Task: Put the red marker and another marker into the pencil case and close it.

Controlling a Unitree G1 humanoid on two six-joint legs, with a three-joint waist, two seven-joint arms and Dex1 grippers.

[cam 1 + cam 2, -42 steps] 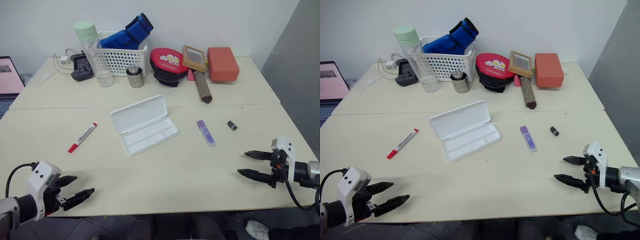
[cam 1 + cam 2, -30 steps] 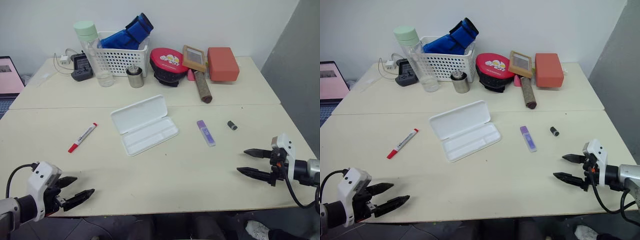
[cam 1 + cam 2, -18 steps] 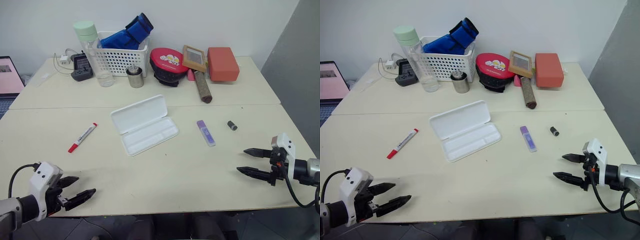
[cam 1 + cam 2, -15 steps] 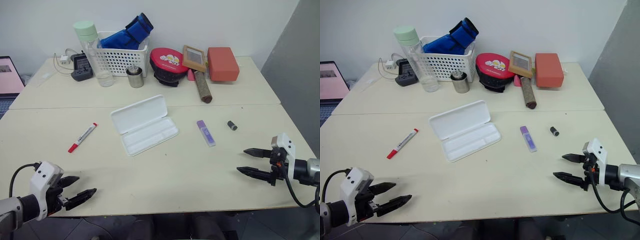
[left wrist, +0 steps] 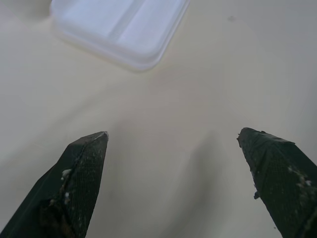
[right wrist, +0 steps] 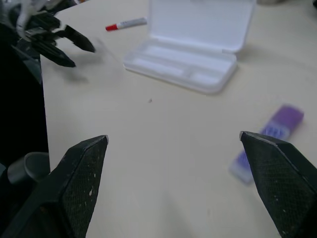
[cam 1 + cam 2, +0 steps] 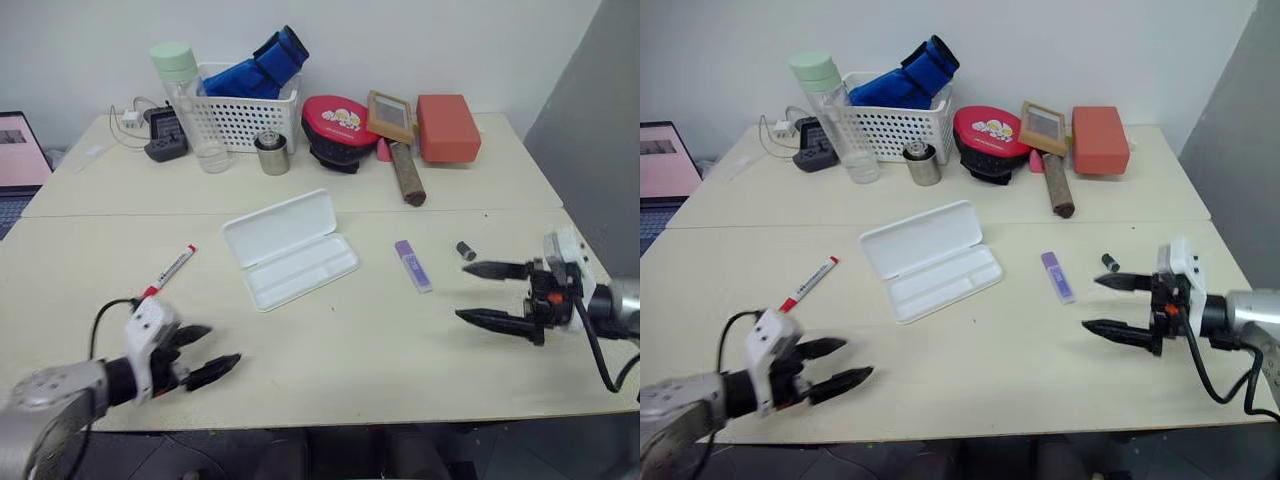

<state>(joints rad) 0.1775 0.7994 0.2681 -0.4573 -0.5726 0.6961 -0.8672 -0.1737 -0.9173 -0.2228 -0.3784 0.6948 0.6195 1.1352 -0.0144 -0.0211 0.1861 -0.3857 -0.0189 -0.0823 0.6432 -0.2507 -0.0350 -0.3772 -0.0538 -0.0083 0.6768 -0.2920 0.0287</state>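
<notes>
Your left gripper (image 7: 208, 353) hangs with its jaws spread and empty over the table (image 7: 340, 350) near the front edge, toward the front left corner. The red marker (image 7: 167, 272) lies just beyond it, closer to the left edge, red cap toward the front. Your right gripper (image 7: 480, 294) is likewise wide open and holds nothing, near the right edge, pointing across the table. Just past its fingertips (image 7: 1105, 282) lies the purple marker (image 7: 411, 265), with a small dark cap (image 7: 466, 250) beside it toward the right edge. The pencil case (image 7: 290, 249) sits open at the table's middle, lid laid back, compartments empty.
</notes>
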